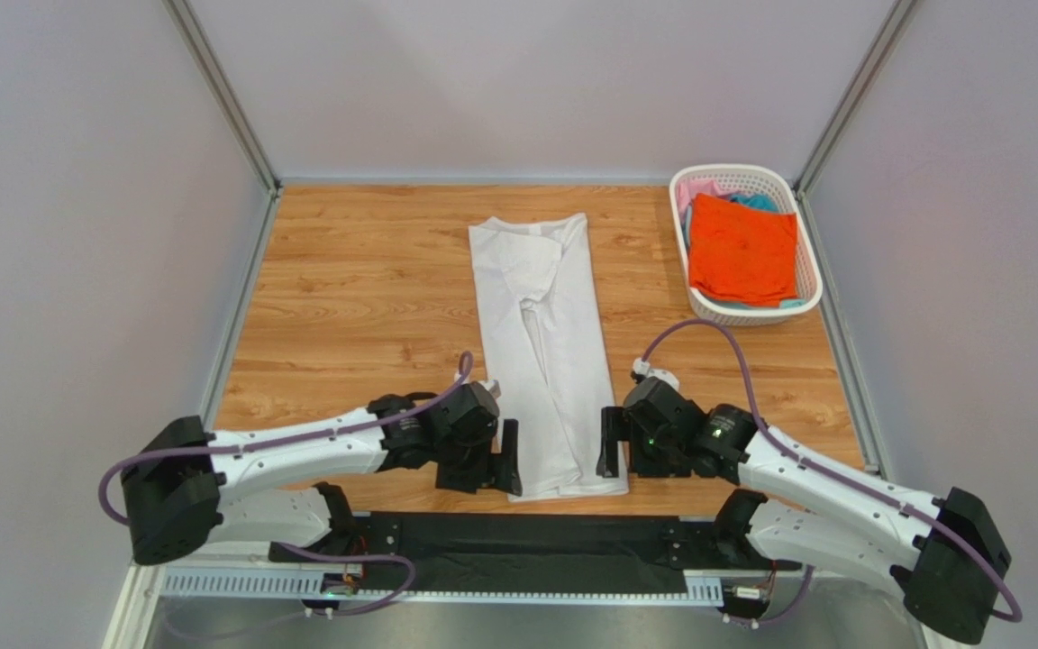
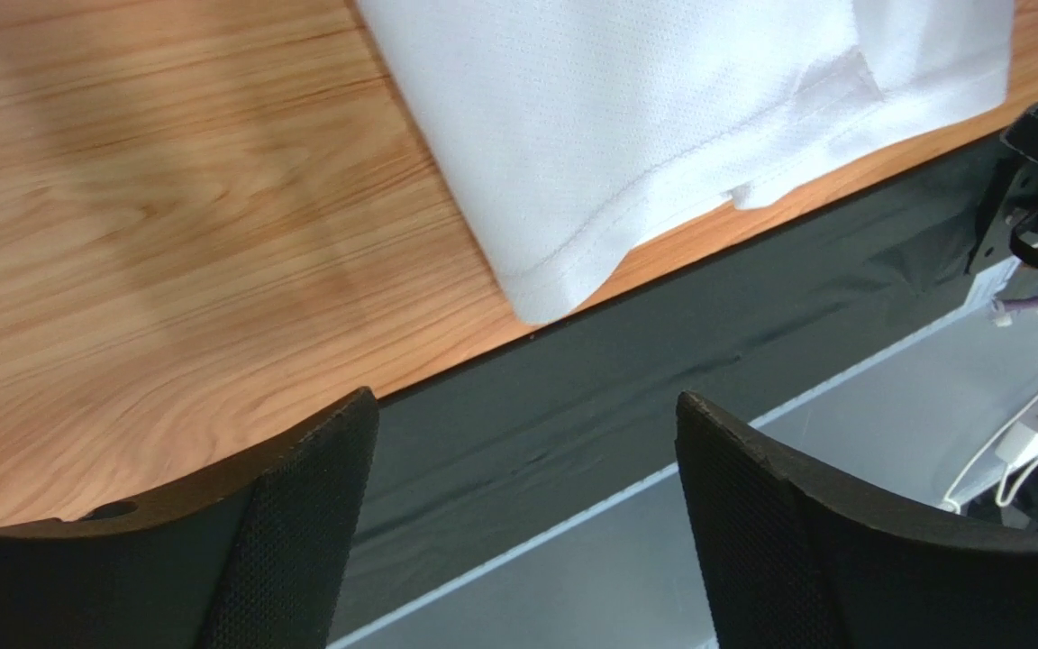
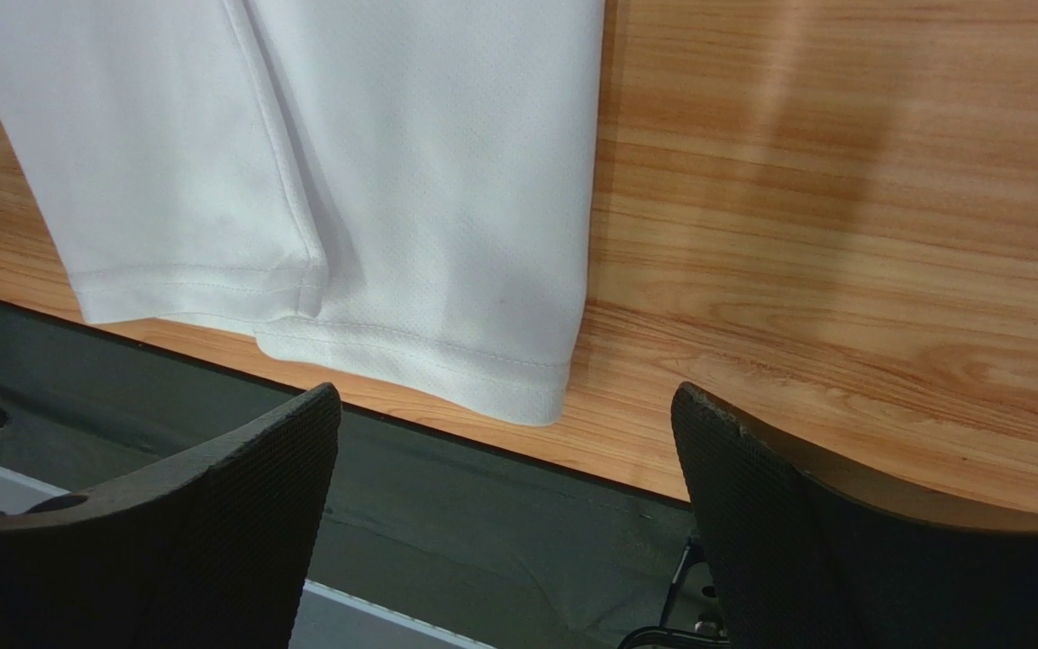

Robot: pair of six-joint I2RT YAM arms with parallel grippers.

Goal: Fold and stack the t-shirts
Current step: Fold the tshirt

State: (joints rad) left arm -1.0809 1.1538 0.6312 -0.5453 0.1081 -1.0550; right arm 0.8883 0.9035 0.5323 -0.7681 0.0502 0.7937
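A plain white t-shirt (image 1: 538,338) lies folded into a long narrow strip down the middle of the wooden table, its hem at the near edge. My left gripper (image 1: 508,460) is open and empty just left of the hem's left corner (image 2: 545,291). My right gripper (image 1: 607,444) is open and empty just right of the hem's right corner (image 3: 525,392). An orange t-shirt (image 1: 744,249) lies on top in the basket, with pink cloth (image 1: 694,191) and teal cloth (image 1: 756,202) under it.
A white lattice basket (image 1: 809,244) stands at the far right of the table. A black strip (image 2: 701,365) and a metal rail run along the table's near edge. Grey walls close in the sides and back.
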